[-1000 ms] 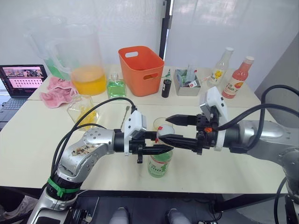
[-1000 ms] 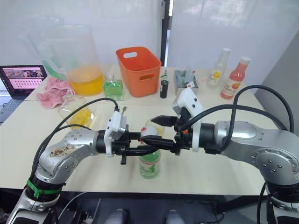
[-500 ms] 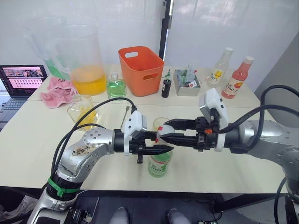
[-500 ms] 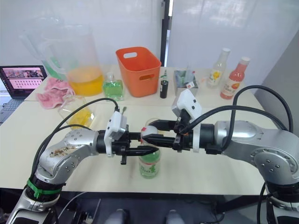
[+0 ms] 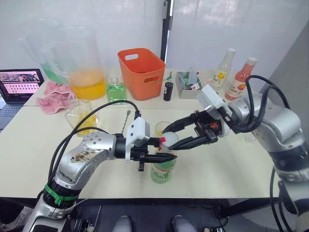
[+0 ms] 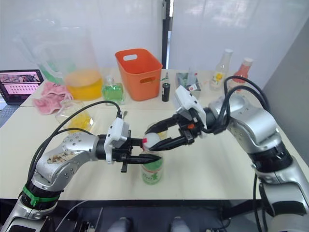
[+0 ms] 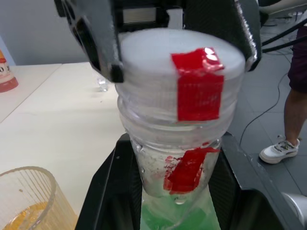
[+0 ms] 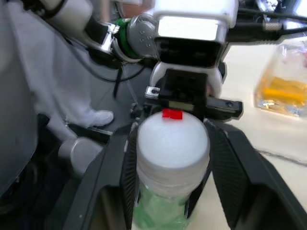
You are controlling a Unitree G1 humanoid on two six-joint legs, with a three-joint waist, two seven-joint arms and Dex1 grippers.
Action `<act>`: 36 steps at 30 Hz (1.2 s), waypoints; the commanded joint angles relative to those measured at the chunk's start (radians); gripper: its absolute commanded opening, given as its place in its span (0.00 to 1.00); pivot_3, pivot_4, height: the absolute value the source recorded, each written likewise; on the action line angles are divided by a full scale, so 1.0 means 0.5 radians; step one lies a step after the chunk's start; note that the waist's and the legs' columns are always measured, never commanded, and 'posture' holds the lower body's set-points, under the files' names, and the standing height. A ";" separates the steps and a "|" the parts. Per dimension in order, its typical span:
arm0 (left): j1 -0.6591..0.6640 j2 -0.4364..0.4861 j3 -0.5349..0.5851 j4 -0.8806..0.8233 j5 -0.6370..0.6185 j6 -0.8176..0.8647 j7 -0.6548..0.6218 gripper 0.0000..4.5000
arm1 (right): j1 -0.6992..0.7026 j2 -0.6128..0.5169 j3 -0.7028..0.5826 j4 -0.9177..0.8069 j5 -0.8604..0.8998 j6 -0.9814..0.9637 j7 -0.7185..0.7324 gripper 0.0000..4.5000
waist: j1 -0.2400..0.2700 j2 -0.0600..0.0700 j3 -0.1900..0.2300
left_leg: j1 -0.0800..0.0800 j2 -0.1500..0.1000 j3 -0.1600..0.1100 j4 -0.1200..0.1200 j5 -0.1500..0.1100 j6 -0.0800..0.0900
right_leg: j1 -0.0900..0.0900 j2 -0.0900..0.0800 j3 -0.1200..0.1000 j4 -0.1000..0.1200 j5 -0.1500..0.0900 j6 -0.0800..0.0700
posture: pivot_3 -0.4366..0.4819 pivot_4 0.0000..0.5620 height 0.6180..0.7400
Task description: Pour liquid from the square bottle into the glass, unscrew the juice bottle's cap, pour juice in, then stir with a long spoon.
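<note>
I'm on the uncapping step. The tall clear plastic juice bottle with the green-and-white label [image 5: 162, 169] stands upright near the front edge of the pale bench [image 5: 43, 154]. My left gripper [image 5: 159, 149] has its jaws clamped on the bottle's neck just under the cap, which I read as an anchor so the body can't spin. The right gripper [image 5: 179, 136] comes in from the far side with jaws straddling the small round white screw cap [image 7: 180, 64]; the pads look on or just off the rim, I can't tell whether they bite.

The cap is ribbed plastic with a strip of red tape [image 7: 198, 86] running down its side and a separate red patch on the neck; no tape bridges the two to resist the first turn.

The small clear ribbed tumbler [image 7: 26, 201] sits just behind the bottle with yellow liquid in it, so the first pour looks done. The squat faceted glass bottle of yellow liquid [image 5: 82, 115] is parked well back on my left.
</note>
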 commanded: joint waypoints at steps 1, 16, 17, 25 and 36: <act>0.028 0.021 -0.026 0.002 0.035 0.037 0.018 0.31 | -0.076 0.039 0.139 0.133 -0.128 -0.169 0.245 0.37 | 0.003 0.000 0.000 | 0.000 0.000 0.000 0.000 0.000 0.000 | 0.000 0.000 0.000 0.000 0.000 0.000 | 0.48 0.27 1.00; 0.084 0.015 -0.032 -0.027 0.042 0.015 0.048 0.31 | -0.341 -0.031 0.177 0.275 0.134 -0.172 0.250 0.36 | 0.001 0.000 0.000 | 0.001 0.000 0.000 0.001 0.000 0.000 | 0.000 0.000 0.001 0.002 0.000 0.000 | 0.48 0.27 1.00; 0.083 0.014 -0.032 -0.028 0.040 0.016 0.048 0.31 | -0.354 -0.047 0.163 0.274 0.166 -0.148 0.250 0.36 | 0.002 0.000 0.000 | 0.001 0.000 0.000 0.001 0.000 0.000 | -0.001 0.000 0.001 0.002 0.000 0.000 | 0.48 0.27 1.00; 0.057 -0.006 -0.036 -0.030 0.018 0.041 0.057 0.31 | -0.399 -0.164 -0.158 0.370 0.268 0.156 0.172 0.36 | 0.007 0.000 0.000 | 0.001 0.000 0.000 0.000 0.000 0.000 | -0.001 0.000 0.001 0.002 0.000 -0.001 | 0.48 0.27 1.00; 0.080 0.013 0.005 -0.061 -0.017 0.062 0.052 0.31 | 0.199 -0.363 -0.730 0.554 -0.063 0.243 -0.486 0.35 | 0.006 0.001 0.000 | -0.001 -0.001 0.002 -0.001 0.000 0.000 | -0.004 -0.001 0.003 0.002 0.000 0.000 | 0.48 0.27 1.00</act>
